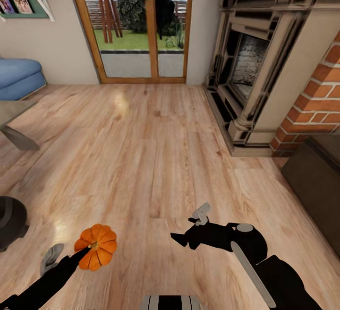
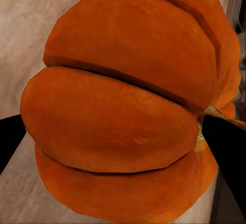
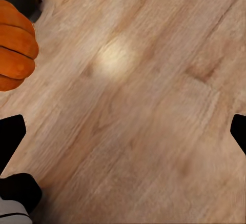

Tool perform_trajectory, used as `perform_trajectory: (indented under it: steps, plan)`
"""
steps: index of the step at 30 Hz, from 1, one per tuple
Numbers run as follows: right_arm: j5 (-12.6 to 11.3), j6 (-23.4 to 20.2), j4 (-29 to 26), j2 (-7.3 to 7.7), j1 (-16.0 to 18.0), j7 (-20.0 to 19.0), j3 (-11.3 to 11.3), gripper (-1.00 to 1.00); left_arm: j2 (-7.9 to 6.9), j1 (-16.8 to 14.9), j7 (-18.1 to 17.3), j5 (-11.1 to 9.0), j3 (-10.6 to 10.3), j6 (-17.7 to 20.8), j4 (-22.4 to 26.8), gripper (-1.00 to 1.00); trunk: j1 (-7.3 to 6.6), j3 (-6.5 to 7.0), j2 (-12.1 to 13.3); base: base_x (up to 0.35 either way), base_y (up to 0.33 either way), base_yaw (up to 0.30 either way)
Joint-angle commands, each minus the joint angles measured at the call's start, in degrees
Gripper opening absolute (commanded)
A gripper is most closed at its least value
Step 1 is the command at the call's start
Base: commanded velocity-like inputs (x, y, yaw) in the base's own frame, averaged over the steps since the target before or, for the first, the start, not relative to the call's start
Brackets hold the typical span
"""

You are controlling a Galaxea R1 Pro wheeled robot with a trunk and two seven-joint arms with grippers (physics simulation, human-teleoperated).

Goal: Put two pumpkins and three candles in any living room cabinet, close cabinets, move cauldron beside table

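A bright-orange ribbed pumpkin (image 1: 97,245) hangs just above the wood floor at the lower left, with my left gripper (image 1: 81,253) shut on it. In the left wrist view the pumpkin (image 2: 123,111) sits pressed between two black fingers (image 2: 10,142). My right gripper (image 1: 189,226) hovers over bare floor, and its fingers (image 3: 11,137) stand wide apart, open and empty. The black cauldron (image 1: 12,222) rests on the floor at the left edge. A corner of the grey table (image 1: 13,111) shows further back on the left. The dark-brown cabinet (image 1: 314,173) stands at the right edge.
A fireplace (image 1: 250,69) with a brick side fills the right wall, and its hearth juts onto the floor. Glass doors (image 1: 141,26) to a garden lie straight ahead. A blue sofa (image 1: 19,76) sits at the far left. Open wood floor (image 1: 156,149) spreads through the middle.
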State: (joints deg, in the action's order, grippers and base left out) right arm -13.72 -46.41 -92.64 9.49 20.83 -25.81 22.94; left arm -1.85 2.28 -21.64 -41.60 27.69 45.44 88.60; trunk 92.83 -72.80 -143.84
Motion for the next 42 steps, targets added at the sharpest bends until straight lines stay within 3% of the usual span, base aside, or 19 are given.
perform_trajectory:
  steps: [1,22,29,42]
  plan:
    - [0.01,0.0,0.0,0.0,0.0,0.02,0.03,1.0,0.0,0.0,0.01,0.03,0.0,0.0,0.0,-1.0,-0.02,0.23,0.02,0.0,0.0,0.281]
    - [0.01,-0.09,0.0,-0.09,0.08,0.08,0.09,1.0,0.09,0.0,0.01,0.03,-0.09,0.0,0.0,-1.0,-0.56,4.88,0.3,0.0,0.0,0.28]
    - [0.01,-3.07,0.0,-0.09,0.17,1.6,0.17,1.0,0.09,0.0,0.44,0.03,-0.09,0.0,0.0,-1.0,-0.75,6.43,0.39,0.0,0.0,0.28]
    - [0.01,-3.15,0.0,-0.09,0.17,1.64,0.17,1.0,0.04,-0.43,0.45,-0.09,-0.09,0.05,-0.11,-1.0,-1.08,9.31,0.56,0.0,0.0,0.281]
